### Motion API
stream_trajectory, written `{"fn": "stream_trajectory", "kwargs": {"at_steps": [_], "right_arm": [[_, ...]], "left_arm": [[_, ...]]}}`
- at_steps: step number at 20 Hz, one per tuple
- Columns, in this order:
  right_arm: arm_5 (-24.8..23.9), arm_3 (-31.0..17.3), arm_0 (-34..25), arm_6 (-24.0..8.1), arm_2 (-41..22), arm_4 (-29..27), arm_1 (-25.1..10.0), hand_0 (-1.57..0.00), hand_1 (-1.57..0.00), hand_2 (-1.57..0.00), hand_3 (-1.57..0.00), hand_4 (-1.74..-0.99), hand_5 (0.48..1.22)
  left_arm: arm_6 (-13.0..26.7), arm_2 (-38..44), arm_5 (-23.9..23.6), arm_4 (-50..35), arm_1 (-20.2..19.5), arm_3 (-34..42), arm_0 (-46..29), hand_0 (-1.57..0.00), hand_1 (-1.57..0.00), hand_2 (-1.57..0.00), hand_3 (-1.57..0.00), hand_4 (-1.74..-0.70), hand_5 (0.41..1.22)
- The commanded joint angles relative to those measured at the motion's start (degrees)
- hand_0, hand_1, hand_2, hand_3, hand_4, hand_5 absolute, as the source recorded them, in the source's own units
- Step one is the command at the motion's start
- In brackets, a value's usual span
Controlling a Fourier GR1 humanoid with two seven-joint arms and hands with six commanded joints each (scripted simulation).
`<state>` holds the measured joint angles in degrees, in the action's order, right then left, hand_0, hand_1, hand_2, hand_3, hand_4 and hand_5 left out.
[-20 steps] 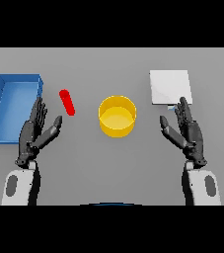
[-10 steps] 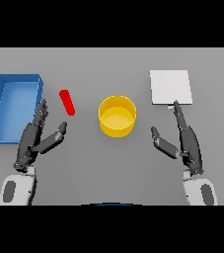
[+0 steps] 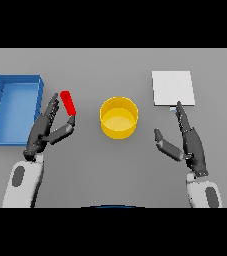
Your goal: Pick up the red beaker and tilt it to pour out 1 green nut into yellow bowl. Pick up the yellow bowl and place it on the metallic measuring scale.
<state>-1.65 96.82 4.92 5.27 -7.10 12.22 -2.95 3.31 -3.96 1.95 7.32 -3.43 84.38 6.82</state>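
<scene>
Left hand (image 3: 44,131) first: I see it reaching up beside the red beaker (image 3: 68,103), fingers straight and spread, their tips just left of the beaker's upper end and the thumb tip at or just under its lower end; from this head view I cannot tell whether anything actually touches, and nothing is curled round the beaker, so I read the hand as open with no hold on it. Going by size from there, the grey table (image 3: 110,70) fills the view. On its left side sits a blue tray (image 3: 0,102), rectangular with raised walls, and my left hand lies just to the right of it. On the right side, farther back, the metallic measuring scale (image 3: 172,88) shows as a flat pale square. My right hand (image 3: 187,142) sits in front of the scale, fingers straight and pointing toward it, the longest fingertip reaching the scale's near edge, thumb spread out to the left; it holds nothing. The yellow bowl (image 3: 118,117) stands upright between the two hands, near the table's middle, apart from both. The red beaker, smallest of the lot, is tilted with its top leaning left, between the tray and the bowl.
</scene>
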Motion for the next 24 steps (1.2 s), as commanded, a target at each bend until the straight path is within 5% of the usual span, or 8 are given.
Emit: {"fn": "stream_trajectory", "kwargs": {"at_steps": [1,16,22,24], "right_arm": [[-0.1,0.0,0.6,0.7,-0.2,0.3,0.0,0.0,0.0,0.0,0.0,-1.308,0.679],[-0.4,0.3,-0.5,-0.9,0.5,-0.8,0.7,0.0,0.0,0.0,0.0,-1.329,0.684],[0.0,1.0,0.0,-1.0,0.7,-1.2,0.2,0.0,0.0,0.0,0.0,-1.298,0.682],[-0.2,1.4,-0.3,-1.2,0.5,-0.5,0.0,0.0,0.0,0.0,0.0,-1.291,0.684]], "left_arm": [[-0.5,0.5,-0.4,0.2,0.0,-1.9,1.6,0.0,0.0,0.0,0.0,-1.38,0.739],[-5.3,5.8,-2.0,0.8,0.4,-24.9,17.7,0.0,0.0,0.0,0.0,-1.31,0.703],[-8.7,7.2,-1.5,0.3,0.7,-31.1,22.3,0.0,0.0,0.0,0.0,-1.36,0.735],[-10.4,7.8,-2.6,0.0,1.6,-32.1,22.6,-0.08,-0.08,-0.12,-0.08,-1.42,0.77]]}}
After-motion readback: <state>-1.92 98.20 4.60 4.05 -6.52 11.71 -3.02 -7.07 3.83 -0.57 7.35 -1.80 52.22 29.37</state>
